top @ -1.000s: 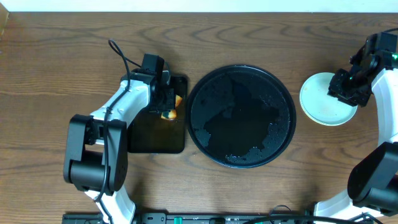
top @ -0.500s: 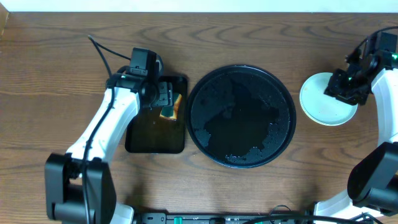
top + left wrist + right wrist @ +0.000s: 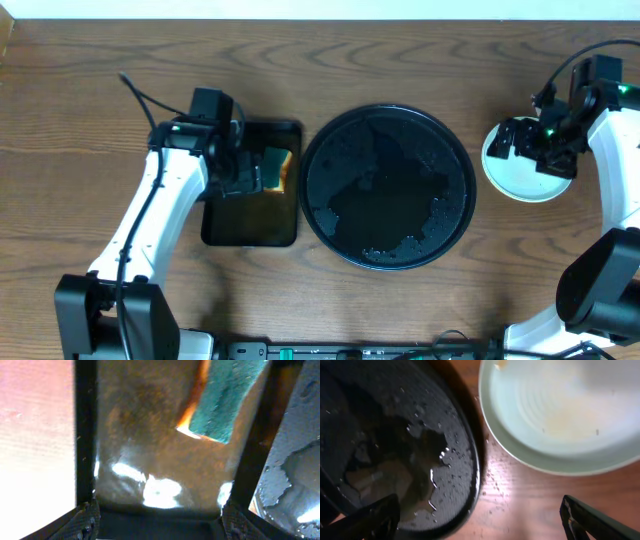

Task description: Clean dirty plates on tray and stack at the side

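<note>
A pale mint plate (image 3: 520, 178) lies on the table just right of the round black tray (image 3: 388, 187). The plate (image 3: 560, 415) fills the top right of the right wrist view, with the tray's wet rim (image 3: 470, 460) beside it. No plate lies on the tray, only a film of water. My right gripper (image 3: 515, 143) hangs open over the plate's left edge, and nothing is between its fingers (image 3: 590, 520). My left gripper (image 3: 248, 168) stands open over the small rectangular tray, just left of a green-and-orange sponge (image 3: 275, 168). In the left wrist view the sponge (image 3: 220, 400) lies free ahead of the fingertips (image 3: 85, 520).
The small rectangular black tray (image 3: 250, 225) sits left of the round tray, its wet bottom (image 3: 150, 460) glinting. Bare wooden table surrounds everything. Both arm bases stand at the front edge, left and right.
My left gripper opened, let go of the sponge on the rectangular tray and drew back to the left. My right gripper opened wide over the plate and shifted left.
</note>
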`<state>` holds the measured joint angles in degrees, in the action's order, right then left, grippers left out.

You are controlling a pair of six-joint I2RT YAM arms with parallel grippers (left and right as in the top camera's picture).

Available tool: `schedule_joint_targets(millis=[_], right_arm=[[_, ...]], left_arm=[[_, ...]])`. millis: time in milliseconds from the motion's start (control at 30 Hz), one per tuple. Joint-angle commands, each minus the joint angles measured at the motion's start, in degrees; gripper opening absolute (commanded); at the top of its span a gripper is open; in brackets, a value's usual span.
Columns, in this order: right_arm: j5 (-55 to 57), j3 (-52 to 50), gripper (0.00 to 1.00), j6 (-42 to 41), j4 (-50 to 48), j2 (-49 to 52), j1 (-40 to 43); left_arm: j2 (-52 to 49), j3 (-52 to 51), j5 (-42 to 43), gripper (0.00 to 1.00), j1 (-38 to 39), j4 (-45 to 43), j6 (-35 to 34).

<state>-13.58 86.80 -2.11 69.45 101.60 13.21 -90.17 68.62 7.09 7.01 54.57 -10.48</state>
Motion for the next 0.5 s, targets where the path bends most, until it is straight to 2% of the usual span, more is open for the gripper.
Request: schedule_joint_targets(millis=[0,233,467], right_arm=[[1.99,-1.73,0.99,-1.07,0.0,-2.32,-1.07],[5.99,-13.9,0.99,-3.41,-9.97,-14.19,-5.09],[10.73,-29.44,0.99,-3.48,-22.64,-35.28,-10.03]], left_arm=[[3.67,-0.81,-0.74,0.79,-0.83,1.57,0.28],[14.8,-5.86,-0.74,0.79,-0.83,-0.74,1.01],[36.02,-18.58,-0.74,0.8,-0.83,-9.03,1.66]])
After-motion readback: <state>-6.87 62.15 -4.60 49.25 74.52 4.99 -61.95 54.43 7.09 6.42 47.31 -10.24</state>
